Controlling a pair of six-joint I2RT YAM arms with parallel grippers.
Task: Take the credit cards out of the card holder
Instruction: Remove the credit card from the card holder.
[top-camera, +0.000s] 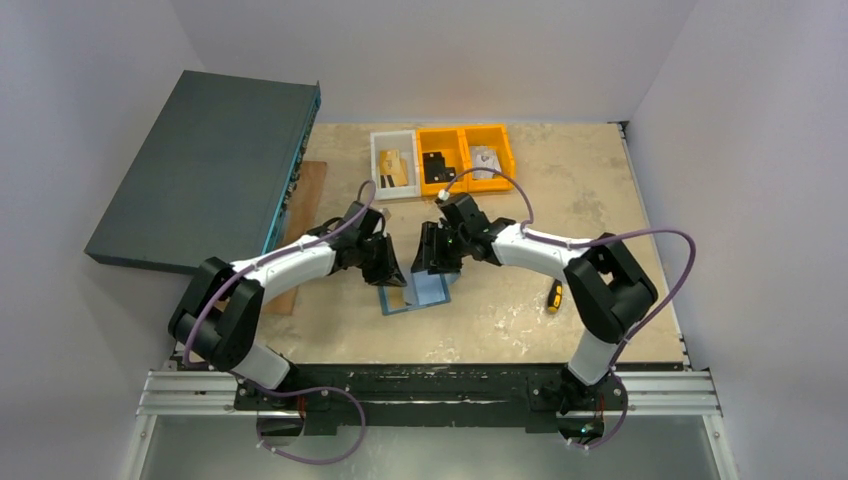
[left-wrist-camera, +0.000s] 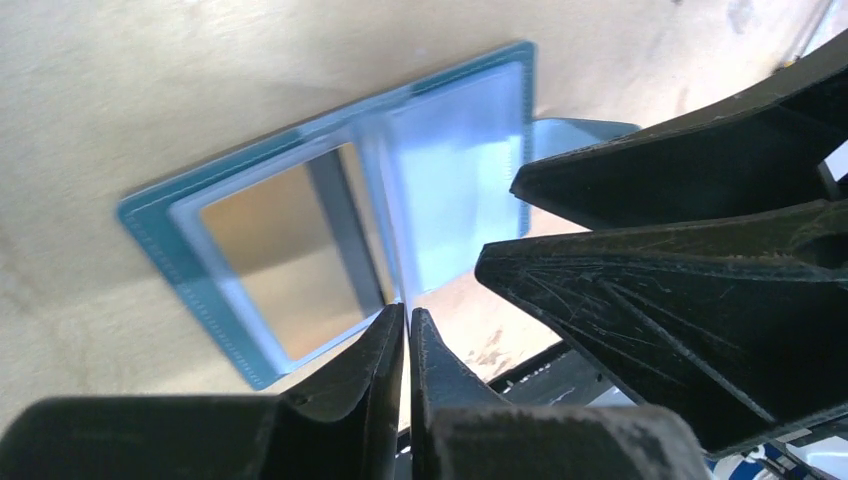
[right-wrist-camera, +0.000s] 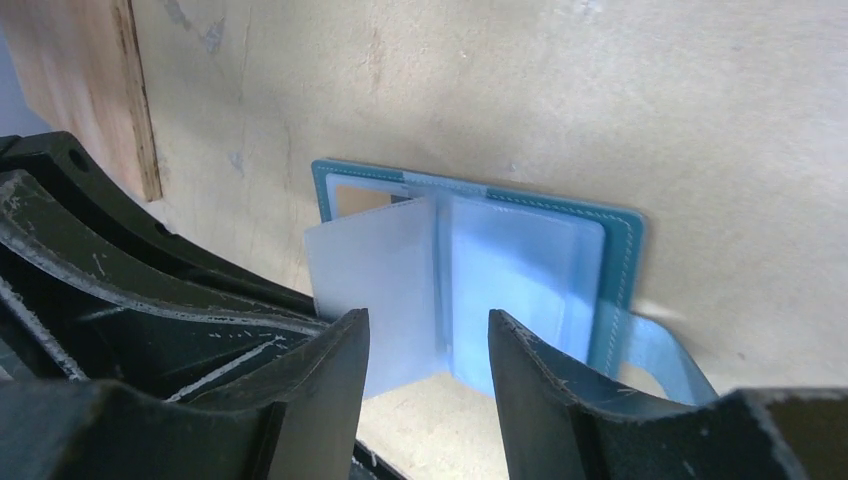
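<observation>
Small teal-blue bi-fold card holder (top-camera: 418, 292) lies open and flat on the tan table (top-camera: 570, 190), near the middle, right under both wrists. On my left wrist view, a gold-tan credit card (left-wrist-camera: 280, 250) sits in one pocket behind a clear window. A translucent plastic leaf (right-wrist-camera: 370, 290) stands up from the fold, roughly upright. A pale blue strap (right-wrist-camera: 650, 350) sticks out from one side of the card holder and lies on the table.

Left gripper (left-wrist-camera: 407, 328): jaws closed to a hairline. The leaf's free edge runs straight into the slit, so I read it as pinched there.

Right gripper (right-wrist-camera: 425, 345): jaws apart at a middling width, both fingers to the right of the standing leaf. I cannot tell whether either finger touches it. The two grippers meet almost tip to tip over the card holder.

Around the work: a white bin (top-camera: 393, 165) and two orange bins (top-camera: 465, 157) stand side by side at the far edge. A large dark teal flat box (top-camera: 210, 170) sits far left, beside a wooden board (top-camera: 305, 215). A yellow-and-black screwdriver (top-camera: 553, 295) lies to the right of the card holder, well apart from it.
</observation>
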